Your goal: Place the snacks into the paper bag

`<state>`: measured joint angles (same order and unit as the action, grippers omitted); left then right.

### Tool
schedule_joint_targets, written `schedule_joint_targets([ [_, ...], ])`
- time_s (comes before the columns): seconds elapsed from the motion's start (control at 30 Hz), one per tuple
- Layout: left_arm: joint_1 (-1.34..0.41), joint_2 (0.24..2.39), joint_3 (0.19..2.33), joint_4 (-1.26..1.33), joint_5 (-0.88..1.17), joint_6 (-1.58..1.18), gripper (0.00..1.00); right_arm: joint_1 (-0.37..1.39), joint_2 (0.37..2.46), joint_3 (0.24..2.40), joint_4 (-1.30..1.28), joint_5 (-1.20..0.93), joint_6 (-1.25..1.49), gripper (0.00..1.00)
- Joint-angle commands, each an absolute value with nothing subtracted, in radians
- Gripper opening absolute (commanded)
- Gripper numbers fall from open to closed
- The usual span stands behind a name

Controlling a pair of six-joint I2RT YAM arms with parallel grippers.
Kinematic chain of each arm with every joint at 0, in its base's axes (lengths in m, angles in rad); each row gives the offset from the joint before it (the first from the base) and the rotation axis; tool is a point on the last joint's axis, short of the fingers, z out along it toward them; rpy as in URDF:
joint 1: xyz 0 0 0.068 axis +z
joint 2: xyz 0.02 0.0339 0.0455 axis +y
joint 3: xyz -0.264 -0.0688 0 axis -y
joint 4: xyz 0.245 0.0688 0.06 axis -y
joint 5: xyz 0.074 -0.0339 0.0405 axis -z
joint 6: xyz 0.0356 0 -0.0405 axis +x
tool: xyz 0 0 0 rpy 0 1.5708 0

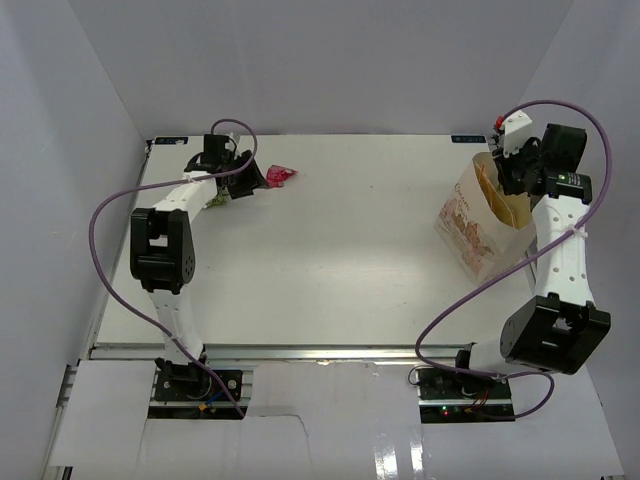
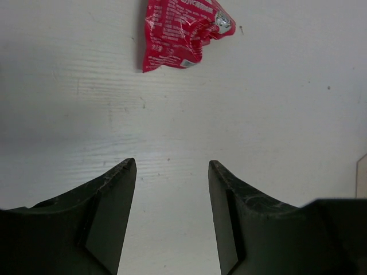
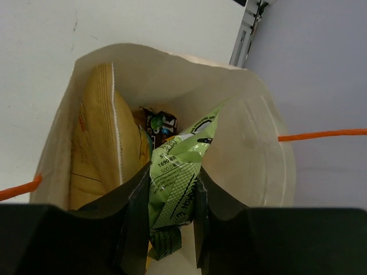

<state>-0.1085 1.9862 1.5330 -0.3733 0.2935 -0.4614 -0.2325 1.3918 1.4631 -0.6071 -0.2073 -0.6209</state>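
The tan paper bag (image 1: 478,218) stands open at the far right of the table. My right gripper (image 1: 512,172) is over its mouth. In the right wrist view the gripper (image 3: 172,171) is shut on a light green packet (image 3: 179,172) and holds it inside the bag (image 3: 252,143). A tan chip bag (image 3: 100,143) and a dark packet (image 3: 161,123) lie inside. A pink-red wrapper (image 1: 280,176) lies left of centre. My left gripper (image 1: 246,181) is open and empty just left of it, and the wrapper (image 2: 180,31) lies ahead of the fingers (image 2: 172,163).
The bag's orange cord handles (image 3: 321,135) hang out to both sides. A small greenish thing (image 1: 215,198) lies partly hidden under the left arm. White walls close in the table on the left, back and right. A metal rail (image 3: 248,31) runs behind the bag.
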Motion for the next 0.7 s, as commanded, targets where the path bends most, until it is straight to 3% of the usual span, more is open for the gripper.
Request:
schedule_joint_targets([
  [0.0, -0.11, 2.015, 1.63, -0.383, 0.23, -0.382, 0.64, -0.236, 1.39, 1.471, -0.597, -0.178, -0.65, 0.18],
  [0.1, -0.115, 2.085, 1.675, -0.388, 0.227, -0.342, 0.65, -0.247, 1.41, 1.491, -0.612, -0.193, -0.643, 0.55],
  [0.13, -0.118, 2.104, 1.713, -0.388, 0.227, -0.334, 0.66, -0.25, 1.402, 1.496, -0.617, -0.225, -0.64, 0.77],
  [0.23, -0.143, 2.184, 1.803, -0.4, 0.213, -0.305, 0.67, -0.252, 1.368, 1.511, -0.62, -0.305, -0.634, 0.92],
  [0.43, -0.205, 2.318, 1.954, -0.364, 0.161, -0.261, 0.74, -0.252, 1.344, 1.511, -0.641, -0.436, -0.591, 0.95],
  [0.67, -0.264, 2.379, 2.023, -0.296, 0.015, -0.104, 0.74, -0.253, 1.325, 1.448, -0.647, -0.492, -0.569, 0.95],
])
